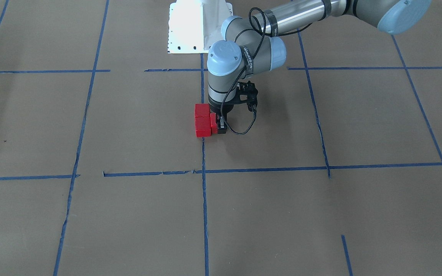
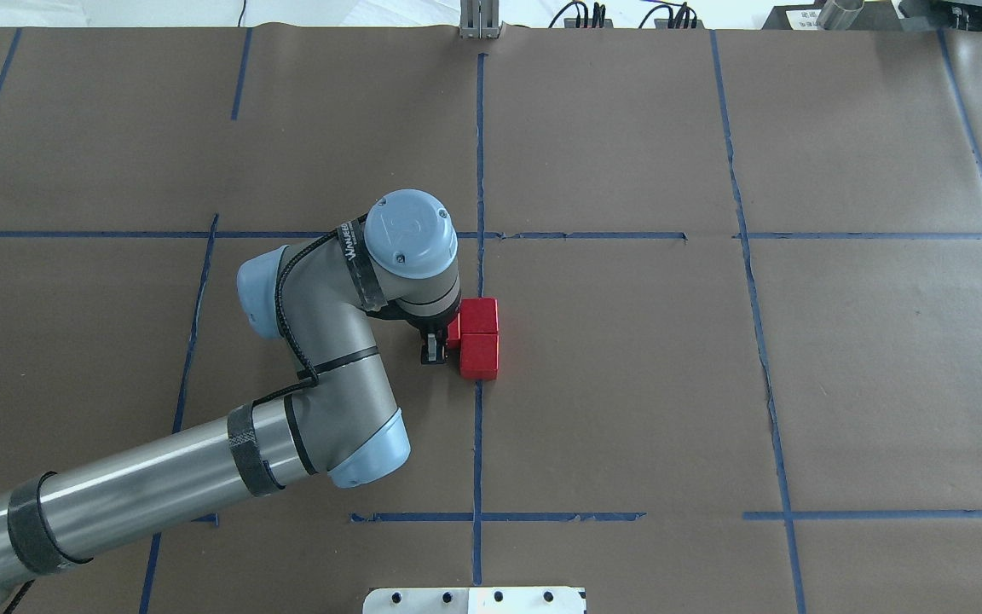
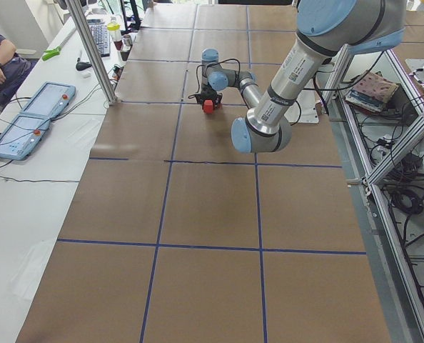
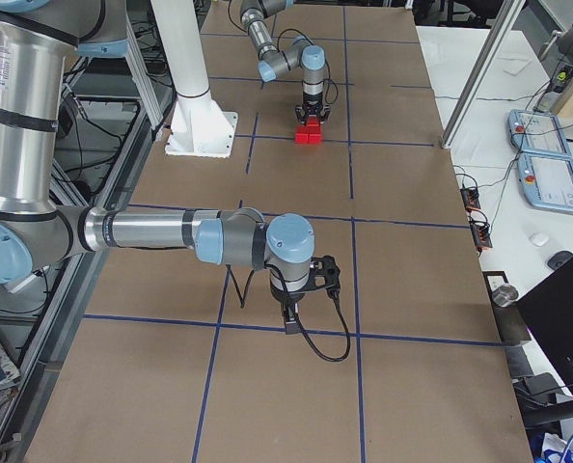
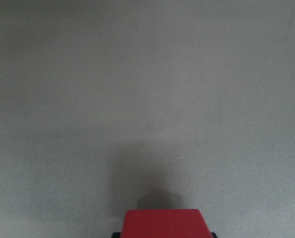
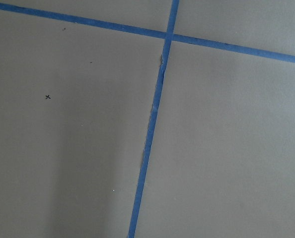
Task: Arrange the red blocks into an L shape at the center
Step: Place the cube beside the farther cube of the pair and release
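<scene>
Two red blocks (image 2: 480, 338) sit touching on the center's (image 2: 619, 384) blue tape line (image 2: 477, 443). The left pincer (image 1: 218, 128) is clamped on the third block (image 5: 162, 224), just left of the pair. Whether the right pincer (image 4: 292, 324) is apart or together cannot be told.

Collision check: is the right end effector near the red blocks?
No, the right end effector hangs far down the table from the red blocks, which sit by the left end effector.
</scene>
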